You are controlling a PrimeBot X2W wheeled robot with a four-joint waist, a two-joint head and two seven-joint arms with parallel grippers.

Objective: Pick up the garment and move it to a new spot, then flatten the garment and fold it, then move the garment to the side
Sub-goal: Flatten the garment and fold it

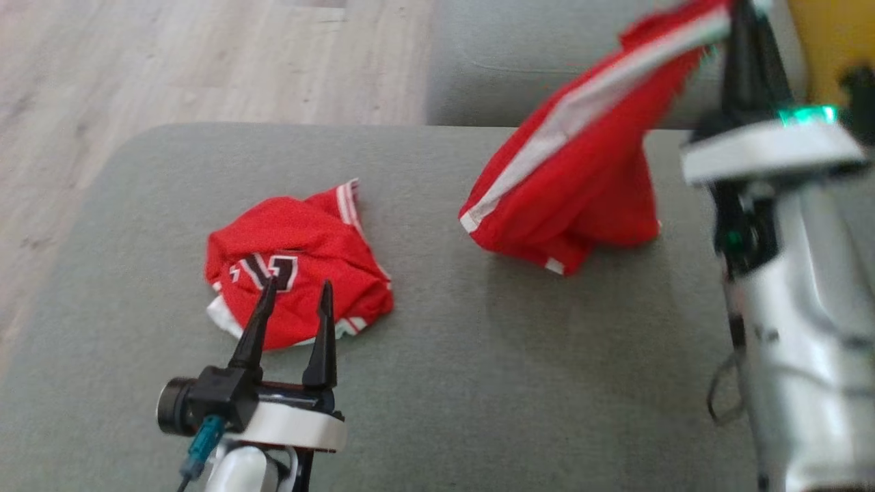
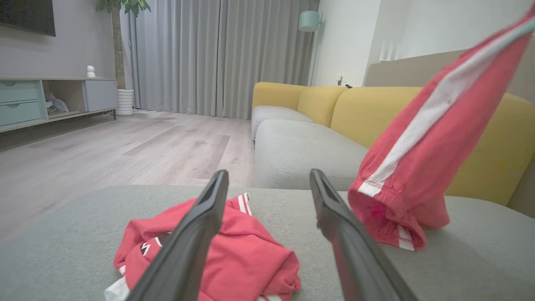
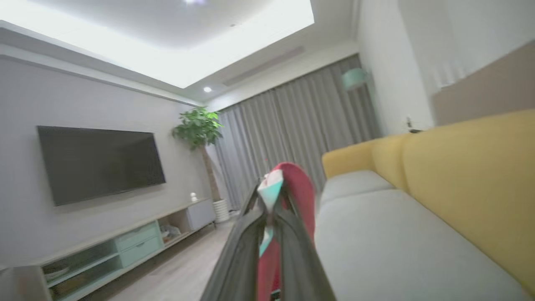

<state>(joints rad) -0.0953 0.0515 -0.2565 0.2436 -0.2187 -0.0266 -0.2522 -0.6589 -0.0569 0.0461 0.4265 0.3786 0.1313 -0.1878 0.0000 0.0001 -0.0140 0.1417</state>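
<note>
You are looking across a grey ottoman (image 1: 478,383) toward a yellow sofa (image 2: 317,104) running along the right wall. Grey curtains (image 2: 200,54) are hanging at the far end beside a potted plant (image 3: 198,129), and a television (image 3: 98,163) is hanging above a low cabinet (image 2: 100,95) on the left.

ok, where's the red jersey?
Crumpled red jersey: head view, centre-left on the grey cushion, just beyond the open left end effector; red striped shorts hang to its right.

Jersey (image 1: 297,273) lies left of shorts (image 1: 574,184) (both touching cushion (image 1: 478,355)).
</note>
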